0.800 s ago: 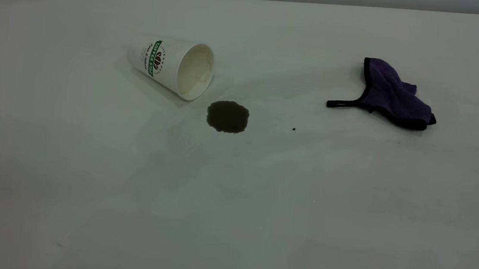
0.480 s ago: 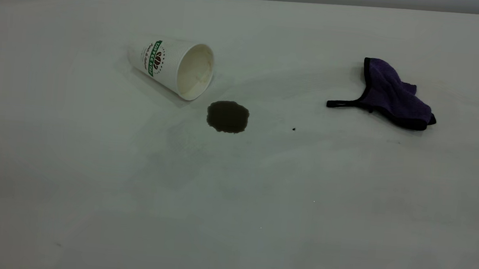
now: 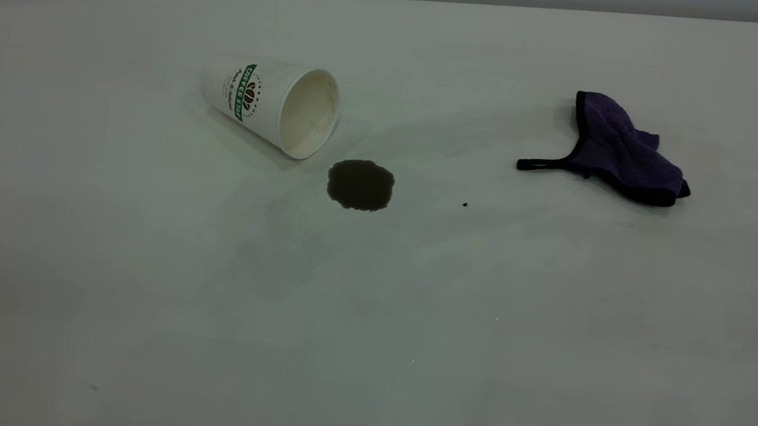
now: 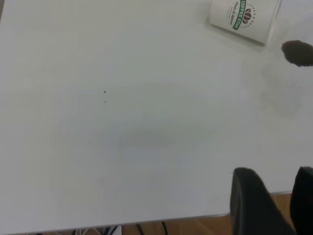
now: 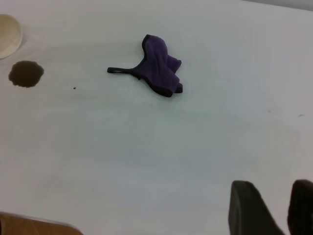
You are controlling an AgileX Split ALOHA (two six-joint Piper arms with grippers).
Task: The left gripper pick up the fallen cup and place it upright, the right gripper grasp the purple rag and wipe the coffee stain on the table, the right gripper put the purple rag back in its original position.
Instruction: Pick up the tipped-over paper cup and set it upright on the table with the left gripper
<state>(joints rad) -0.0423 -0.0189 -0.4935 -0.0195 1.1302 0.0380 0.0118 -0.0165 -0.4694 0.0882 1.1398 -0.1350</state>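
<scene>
The cup [image 3: 272, 104] lies on its side at the table's [image 3: 369, 322] back left, its mouth facing the coffee stain [image 3: 360, 184] just beside it. The purple rag [image 3: 621, 152] lies crumpled at the back right, its loop strap pointing toward the stain. Neither arm shows in the exterior view. In the left wrist view the left gripper [image 4: 274, 171] is open and empty over the table's near edge, far from the cup [image 4: 244, 17] and the stain [image 4: 298, 52]. In the right wrist view the right gripper [image 5: 271, 183] is open and empty, well short of the rag [image 5: 159, 66].
A tiny black speck [image 3: 465, 205] sits between the stain and the rag. The table's edge and a wooden floor [image 4: 195, 226] show below the left gripper. Faint smears mark the tabletop in front of the stain.
</scene>
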